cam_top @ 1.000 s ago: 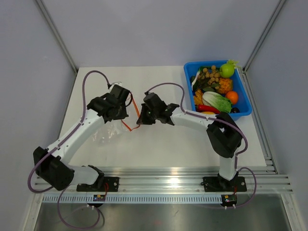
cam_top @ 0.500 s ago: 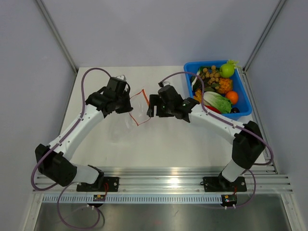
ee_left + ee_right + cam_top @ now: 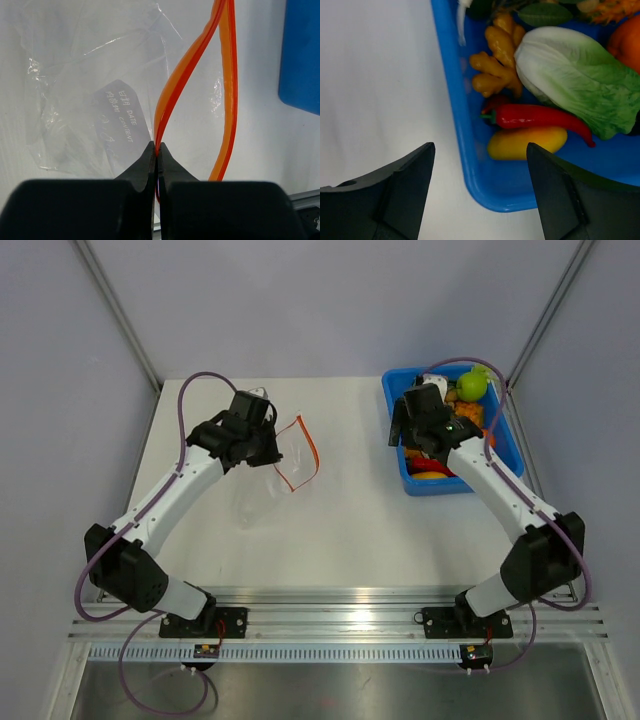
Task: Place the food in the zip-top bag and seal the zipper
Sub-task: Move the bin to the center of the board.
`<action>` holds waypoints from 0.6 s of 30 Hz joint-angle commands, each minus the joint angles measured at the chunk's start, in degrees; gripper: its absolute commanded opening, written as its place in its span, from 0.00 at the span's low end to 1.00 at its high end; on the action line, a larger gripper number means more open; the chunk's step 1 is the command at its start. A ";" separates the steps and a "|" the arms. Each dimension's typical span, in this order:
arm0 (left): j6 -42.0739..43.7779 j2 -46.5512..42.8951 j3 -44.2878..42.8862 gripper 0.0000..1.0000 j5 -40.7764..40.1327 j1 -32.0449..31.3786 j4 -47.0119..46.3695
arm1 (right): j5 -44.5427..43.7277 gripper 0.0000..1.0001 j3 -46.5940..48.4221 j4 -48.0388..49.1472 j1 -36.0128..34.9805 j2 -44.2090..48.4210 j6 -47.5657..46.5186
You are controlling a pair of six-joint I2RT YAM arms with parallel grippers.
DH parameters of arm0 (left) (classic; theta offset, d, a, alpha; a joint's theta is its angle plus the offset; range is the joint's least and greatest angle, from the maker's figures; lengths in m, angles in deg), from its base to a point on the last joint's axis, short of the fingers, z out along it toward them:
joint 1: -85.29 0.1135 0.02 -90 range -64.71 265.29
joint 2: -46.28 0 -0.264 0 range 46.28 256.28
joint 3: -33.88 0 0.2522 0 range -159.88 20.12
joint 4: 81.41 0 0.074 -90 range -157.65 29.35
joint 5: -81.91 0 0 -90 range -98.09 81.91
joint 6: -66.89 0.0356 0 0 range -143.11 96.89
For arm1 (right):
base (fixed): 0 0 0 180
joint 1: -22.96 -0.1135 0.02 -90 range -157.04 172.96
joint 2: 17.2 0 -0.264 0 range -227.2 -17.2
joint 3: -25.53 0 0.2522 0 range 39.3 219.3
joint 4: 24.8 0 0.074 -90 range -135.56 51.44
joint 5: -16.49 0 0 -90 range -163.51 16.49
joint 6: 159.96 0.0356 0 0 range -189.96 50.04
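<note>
We've got the left gripper [image 3: 156, 149] pinched tight on the zipper [image 3: 172, 90], with the zip-top bag [image 3: 85, 90] spread out just past its tips. The right gripper [image 3: 479, 150] is wide apart over the blue bin [image 3: 452, 100] corner, with the food [image 3: 540, 117] just beyond.

Cannot trace the floppy clear plastic bag [image 3: 262, 475] against the white counter [image 3: 350, 530] from above. Cannot follow the thin orange-red zipper strip [image 3: 227, 75] past the left wrist view's top edge. Cannot make out most small toy produce pieces [image 3: 471, 386] in the blue rectangular plastic bin [image 3: 435, 486] under the right arm [image 3: 480, 465].
</note>
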 commanded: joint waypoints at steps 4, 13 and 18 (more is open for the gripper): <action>-0.30 -1.53 -0.83 0.00 2.25 0.17 -3.34 | -0.52 0.76 -1.65 -5.59 5.81 -4.95 -0.95; -0.38 -0.65 1.36 0.00 4.89 0.09 -4.93 | 1.68 0.72 -9.39 -3.74 7.84 -5.30 2.74; 0.06 -0.47 2.07 0.00 5.50 0.09 -5.37 | -0.78 0.69 -13.78 -5.50 7.84 -1.97 7.14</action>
